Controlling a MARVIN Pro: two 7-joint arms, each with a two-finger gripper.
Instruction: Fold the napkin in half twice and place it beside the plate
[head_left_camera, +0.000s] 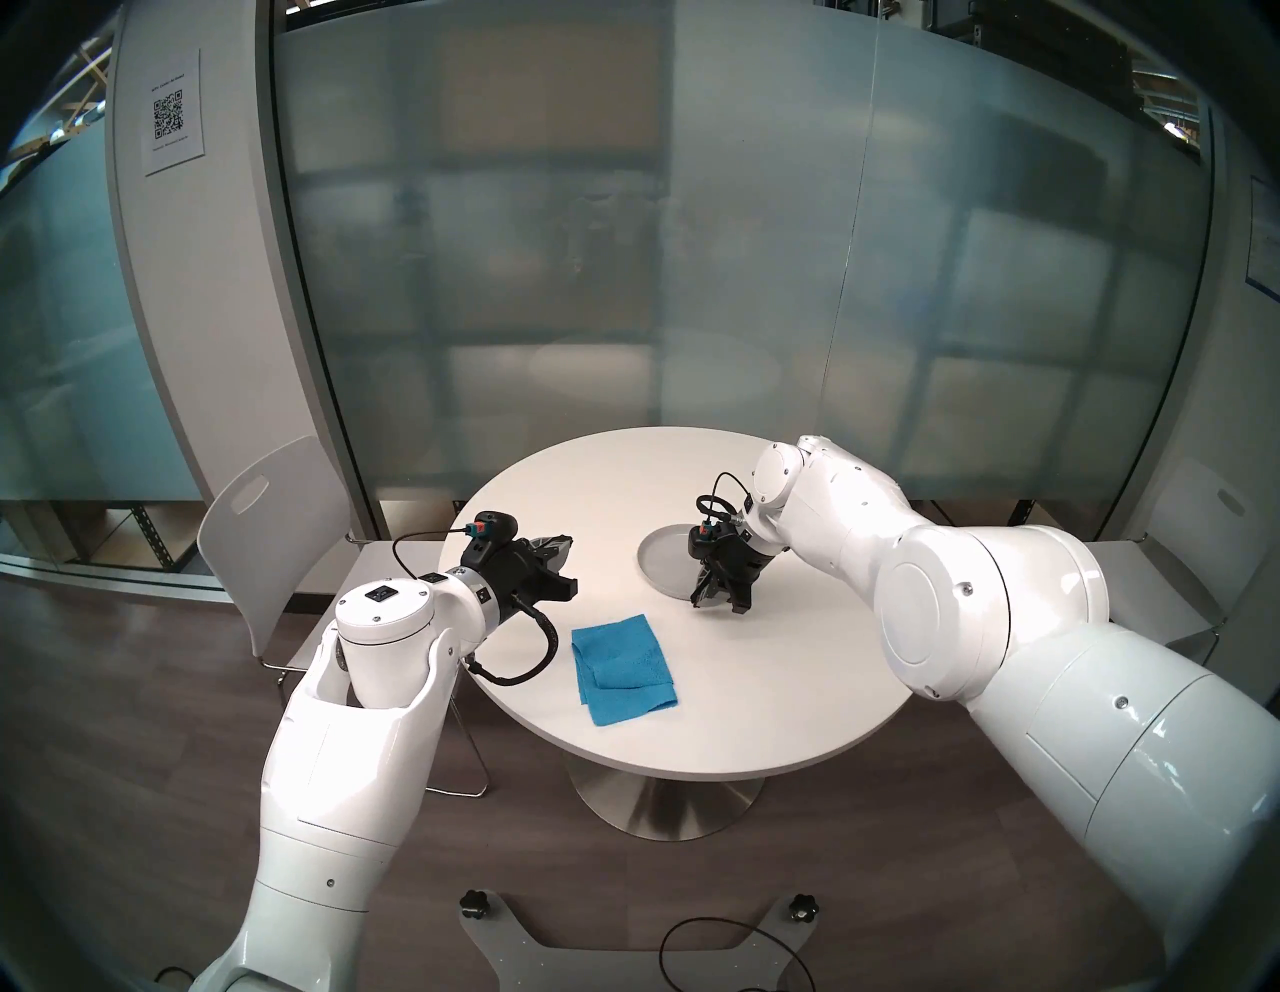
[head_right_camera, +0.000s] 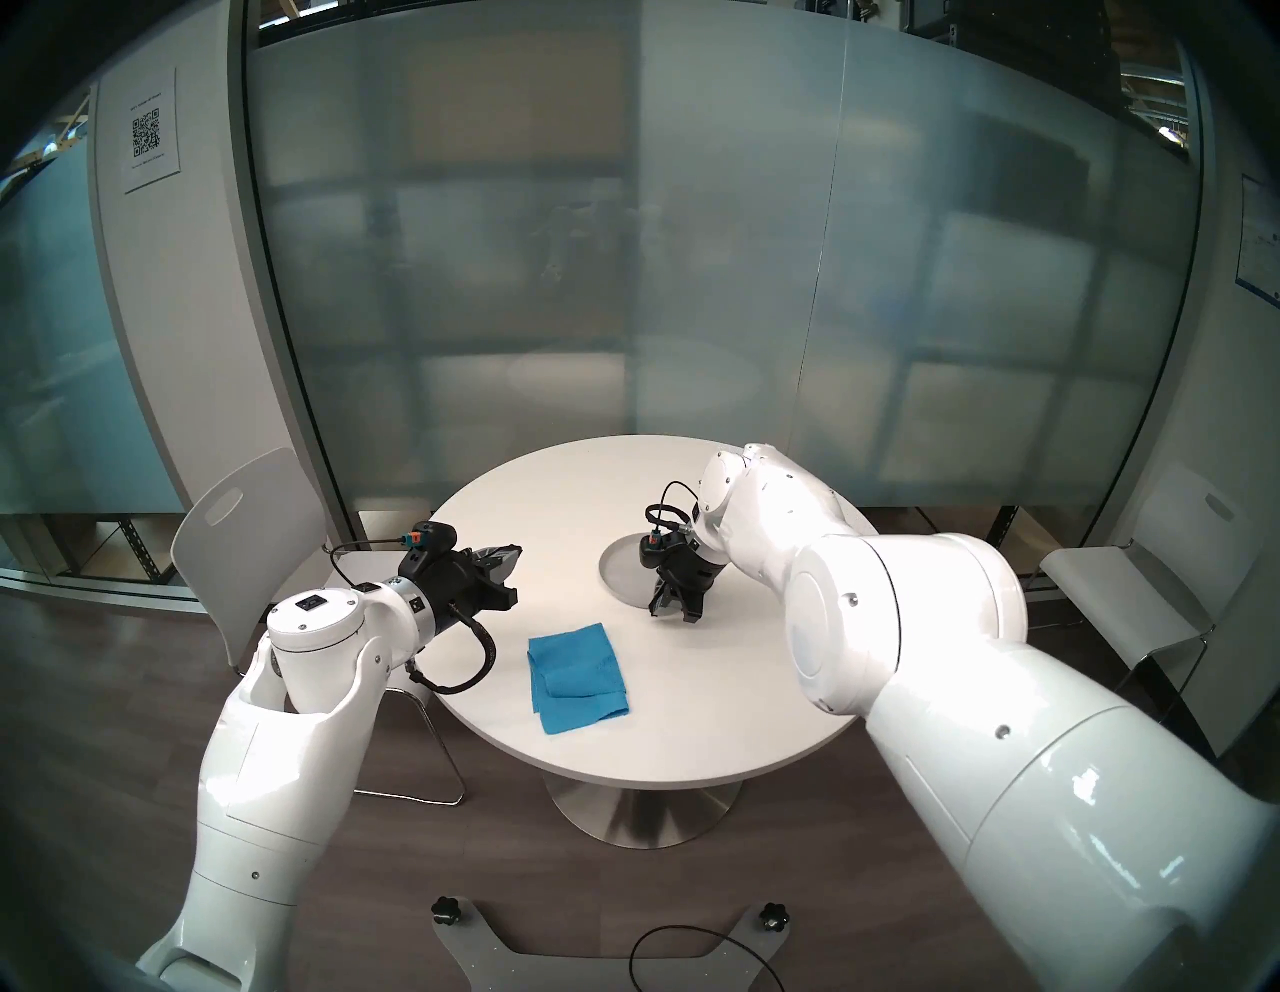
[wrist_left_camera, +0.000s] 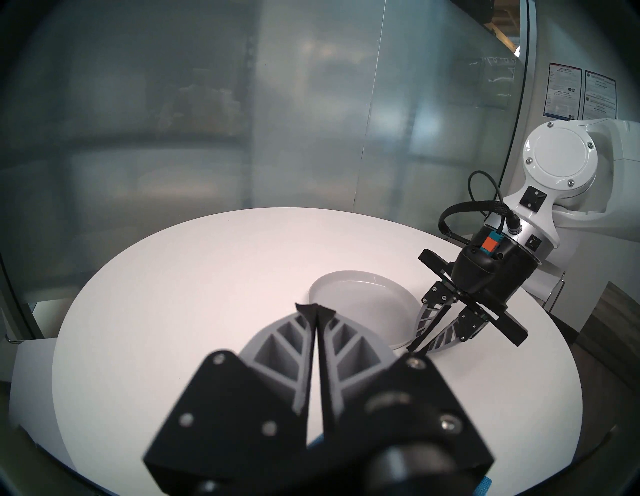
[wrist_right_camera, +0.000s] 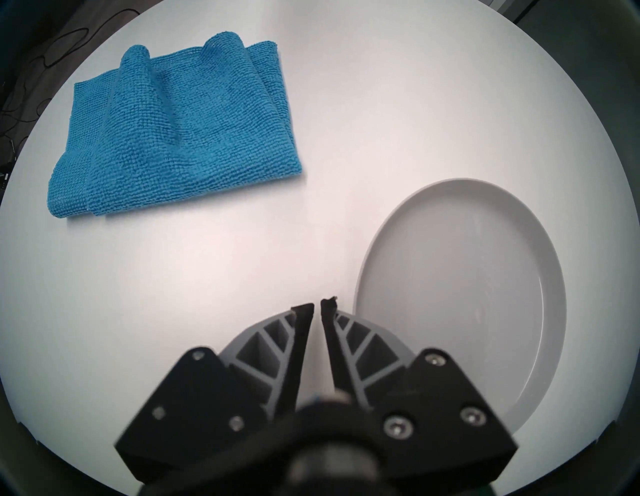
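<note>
A bright blue napkin (head_left_camera: 623, 666) of fuzzy, nubby weave is seen folded and rumpled into soft ridges on the smooth round white table (head_left_camera: 796, 693), apart from the round, pale grey plate (head_left_camera: 661, 558) with its low raised rim. The left claw (head_left_camera: 561, 564) is held nearly level above the table, its ribbed fingers pressed together on nothing. The right claw (head_left_camera: 720, 601) is tipped steeply down at the plate's near edge, jaws narrowly parted and empty.
</note>
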